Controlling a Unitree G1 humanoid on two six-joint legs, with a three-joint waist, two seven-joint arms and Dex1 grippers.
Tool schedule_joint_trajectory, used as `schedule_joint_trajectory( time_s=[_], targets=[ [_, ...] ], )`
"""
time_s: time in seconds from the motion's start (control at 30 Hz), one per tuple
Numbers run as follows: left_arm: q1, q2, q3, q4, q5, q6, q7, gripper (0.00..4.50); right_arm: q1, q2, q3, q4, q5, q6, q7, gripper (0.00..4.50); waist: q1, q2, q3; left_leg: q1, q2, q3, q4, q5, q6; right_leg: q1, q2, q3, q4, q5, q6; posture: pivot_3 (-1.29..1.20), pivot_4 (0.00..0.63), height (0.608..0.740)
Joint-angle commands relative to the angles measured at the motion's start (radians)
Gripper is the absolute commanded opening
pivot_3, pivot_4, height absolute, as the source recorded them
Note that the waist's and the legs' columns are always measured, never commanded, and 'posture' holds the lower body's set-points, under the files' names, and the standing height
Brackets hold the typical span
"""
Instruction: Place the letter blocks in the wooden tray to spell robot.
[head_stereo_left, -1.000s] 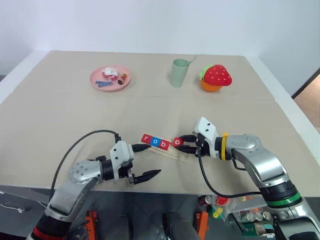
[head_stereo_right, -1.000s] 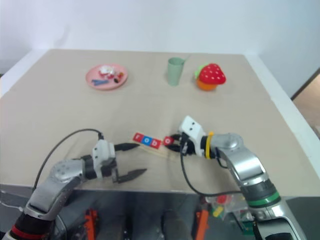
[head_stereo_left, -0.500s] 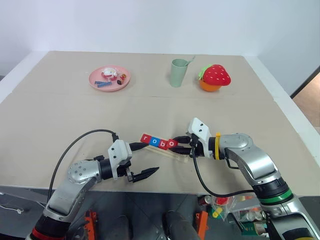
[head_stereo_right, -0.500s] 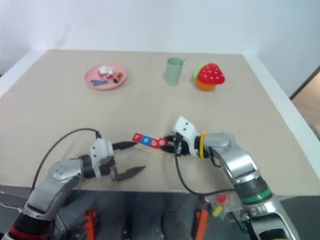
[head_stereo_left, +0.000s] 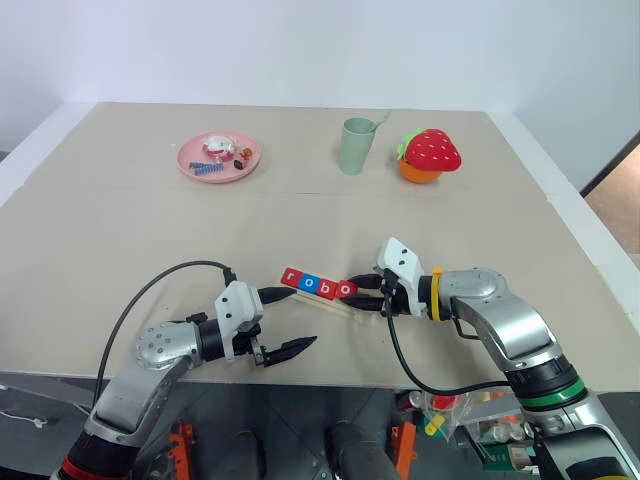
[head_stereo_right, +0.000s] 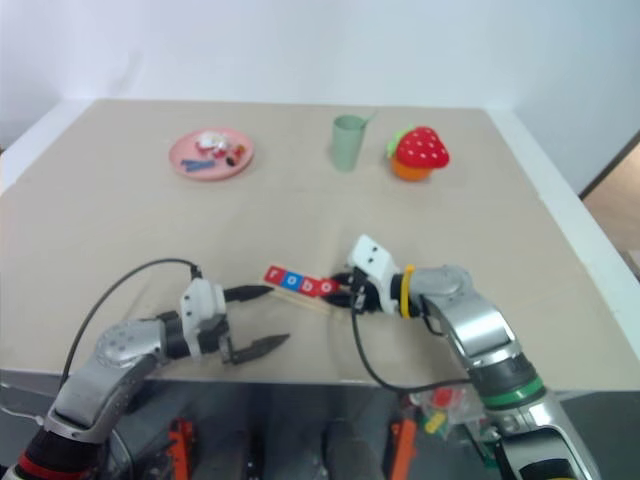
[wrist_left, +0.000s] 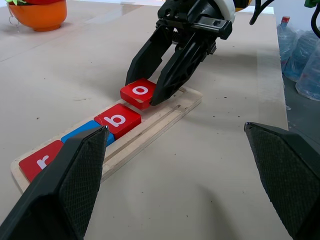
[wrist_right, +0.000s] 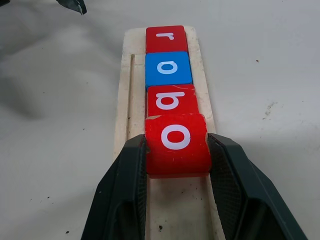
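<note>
The wooden tray (wrist_left: 165, 117) lies near the table's front edge, with a red r block (wrist_right: 166, 39), a blue o block (wrist_right: 168, 69) and a red b block (wrist_right: 171, 100) in a row in its groove. My right gripper (head_stereo_left: 366, 292) is shut on a red o block (wrist_right: 176, 143), held right behind the b, over the tray. My left gripper (head_stereo_left: 284, 320) stands open to the left of the tray, level, with nothing between its fingers. The t block is out of view.
At the back of the table stand a pink plate (head_stereo_left: 221, 157) with small items, a green cup (head_stereo_left: 354, 146) and a strawberry toy on an orange bowl (head_stereo_left: 430, 155). The table's front edge runs just under both grippers.
My right gripper carried the red o block leftwards, up against the b block in the tray. The left gripper has kept still and open.
</note>
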Motion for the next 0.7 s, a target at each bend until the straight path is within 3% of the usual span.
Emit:
schedule_joint_trajectory(
  time_s=[0.03,0.7],
  targets=[
    [-0.006,0.008,0.012,-0.023,-0.009,-0.004,-0.007,4.50,0.002,-0.008,-0.007,-0.027,0.002,-0.013,0.011,1.18,0.000,0.000,0.000,0.000,0.000,0.000,0.000,0.000,0.000,0.000,0.000,0.000,0.000,0.000,0.000,0.00,0.150,0.740],
    [-0.005,0.010,0.010,-0.027,-0.004,-0.006,-0.004,4.50,-0.023,0.011,-0.003,0.037,-0.017,-0.021,0.030,1.18,0.000,0.000,0.000,0.000,0.000,0.000,0.000,0.000,0.000,0.000,0.000,0.000,0.000,0.000,0.000,0.00,0.150,0.740]
  ],
)
